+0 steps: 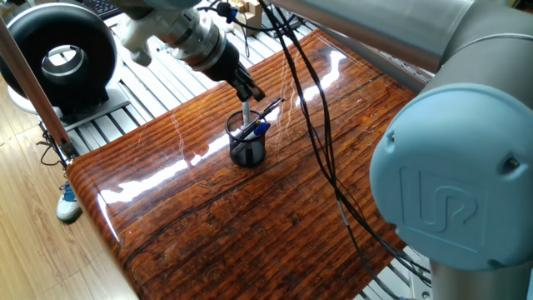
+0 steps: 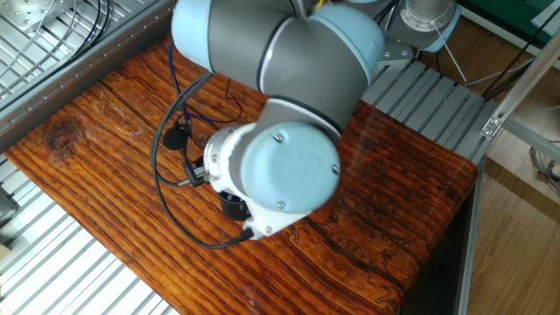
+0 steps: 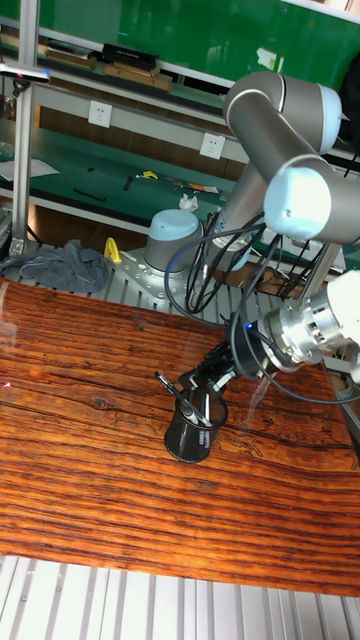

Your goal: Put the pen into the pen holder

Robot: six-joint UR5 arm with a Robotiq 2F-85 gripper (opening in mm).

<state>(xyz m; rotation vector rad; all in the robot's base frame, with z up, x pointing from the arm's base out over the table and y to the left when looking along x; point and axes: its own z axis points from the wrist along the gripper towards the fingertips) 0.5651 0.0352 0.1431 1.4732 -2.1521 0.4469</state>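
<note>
The pen holder (image 1: 247, 143), a small black mesh cup, stands on the wooden table; it also shows in the tall fixed view as the pen holder (image 3: 190, 431). The pen (image 1: 269, 107), slim and dark, rests inside it and leans out over the rim, seen again as the pen (image 3: 166, 384). A thicker grey pen (image 1: 246, 113) and a blue-capped pen (image 1: 261, 127) stand in the same cup. My gripper (image 1: 249, 91) hovers just above the cup, open, with nothing between its fingers; the tall fixed view shows the gripper (image 3: 213, 377) too. In the other fixed view the arm hides all but an edge of the pen holder (image 2: 232, 206).
Black cables (image 1: 310, 125) hang from the arm over the table (image 1: 250, 225). A black round machine (image 1: 62, 58) sits beyond the table's left edge, behind a copper post (image 1: 37, 83). Metal slats (image 2: 70, 271) border the table.
</note>
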